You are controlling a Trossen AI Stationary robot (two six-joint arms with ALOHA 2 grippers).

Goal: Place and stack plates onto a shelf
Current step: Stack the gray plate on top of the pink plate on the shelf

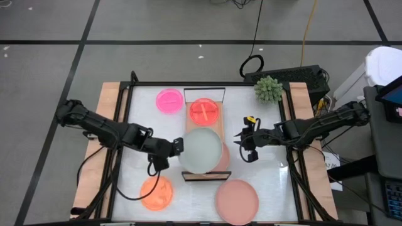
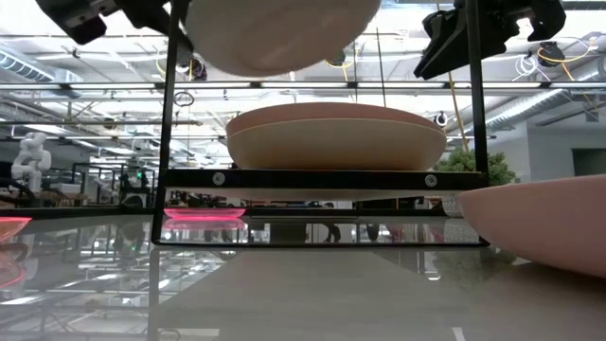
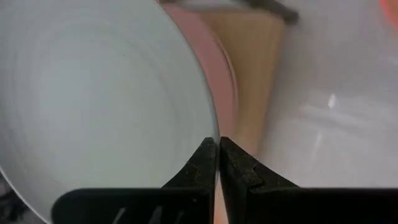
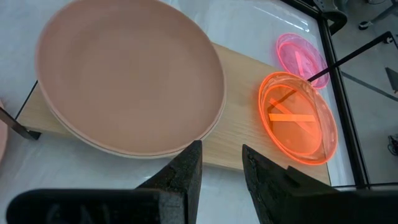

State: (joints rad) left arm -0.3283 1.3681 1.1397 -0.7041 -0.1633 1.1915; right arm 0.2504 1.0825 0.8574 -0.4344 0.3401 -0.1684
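Observation:
My left gripper is shut on a pale grey-green plate, raised above the shelf. In the low view this plate hangs over a dusty-pink plate stacked on a beige one on the board. A translucent orange plate sits on the shelf's far part. My right gripper is open, in the air right of the shelf, and touches nothing. On the table lie a hot-pink plate, an orange plate and a large dusty-pink plate. My left gripper pinches the grey-green plate's rim on the plate's left side between its two fingers. The fingers come steeply down at a slant from the table's left. The plate is lifted clear and roughly level above the stacked plates.
A spiky green plant stands at the table's far right corner. The shelf's black wire frames rise at its short ends. Wooden table edges and black rails run along both sides. Cables lie near the left arm.

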